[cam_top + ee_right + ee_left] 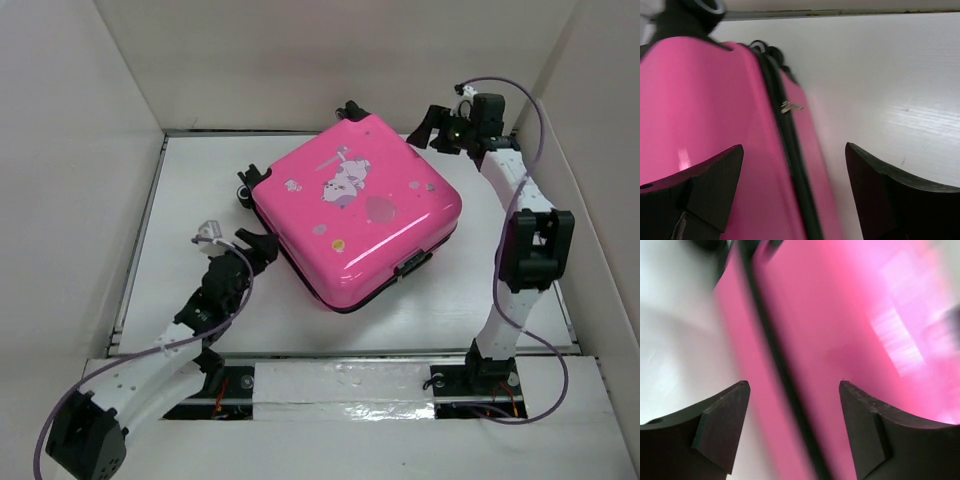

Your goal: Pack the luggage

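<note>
The luggage [355, 215] is a small bright-pink hard-shell suitcase, closed and lying flat on the white table [200, 180], turned diagonally. Its glossy upper shell carries a cartoon animal print; black zipper trim runs along its sides, and black wheels show at its far edge.

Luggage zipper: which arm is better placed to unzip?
Probably right. The right tool, open, faces the luggage seam with a silver zipper pull in view; the left tool, also open, shows only blurred seam.
</note>
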`<state>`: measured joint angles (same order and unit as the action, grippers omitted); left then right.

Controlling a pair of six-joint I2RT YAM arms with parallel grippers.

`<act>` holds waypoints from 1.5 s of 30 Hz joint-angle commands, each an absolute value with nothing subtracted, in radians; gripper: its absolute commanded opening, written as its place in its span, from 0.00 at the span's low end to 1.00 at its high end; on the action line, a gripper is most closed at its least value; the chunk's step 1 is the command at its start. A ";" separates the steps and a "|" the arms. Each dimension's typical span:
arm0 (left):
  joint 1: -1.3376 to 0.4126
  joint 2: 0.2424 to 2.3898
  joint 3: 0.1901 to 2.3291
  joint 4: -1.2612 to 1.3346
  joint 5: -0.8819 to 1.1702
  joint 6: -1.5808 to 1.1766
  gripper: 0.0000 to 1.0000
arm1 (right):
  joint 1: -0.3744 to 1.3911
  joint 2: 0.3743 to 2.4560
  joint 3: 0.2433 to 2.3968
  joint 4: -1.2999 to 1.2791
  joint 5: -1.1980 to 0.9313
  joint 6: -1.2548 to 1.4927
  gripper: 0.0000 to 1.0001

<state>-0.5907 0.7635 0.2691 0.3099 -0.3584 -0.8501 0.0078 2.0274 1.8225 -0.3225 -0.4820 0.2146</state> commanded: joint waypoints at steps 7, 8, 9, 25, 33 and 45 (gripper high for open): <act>-0.382 0.839 0.534 0.425 -0.278 -0.906 0.83 | -0.026 1.406 1.232 0.245 -0.592 0.475 0.01; -0.362 0.883 0.561 0.417 -0.262 -0.917 0.85 | -0.026 1.352 1.103 0.279 -0.572 0.479 0.00; -0.319 0.964 0.604 0.419 -0.226 -0.923 0.86 | 0.007 1.256 1.042 0.305 -0.562 0.477 0.00; -0.081 1.454 0.784 0.653 0.137 -1.022 0.99 | 0.251 0.749 0.488 0.285 -0.462 0.285 0.83; -0.081 1.608 0.886 0.733 0.167 -1.042 0.99 | 0.377 0.821 0.485 0.328 -0.439 0.241 0.83; -0.081 1.747 0.931 0.906 0.141 -1.103 0.92 | 0.482 0.850 0.465 0.364 -0.408 0.203 0.84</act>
<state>-0.0681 1.7344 0.8913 0.7719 0.1280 -1.0813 0.4564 0.8265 0.5003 0.4149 -0.4068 0.2066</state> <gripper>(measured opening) 0.924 0.842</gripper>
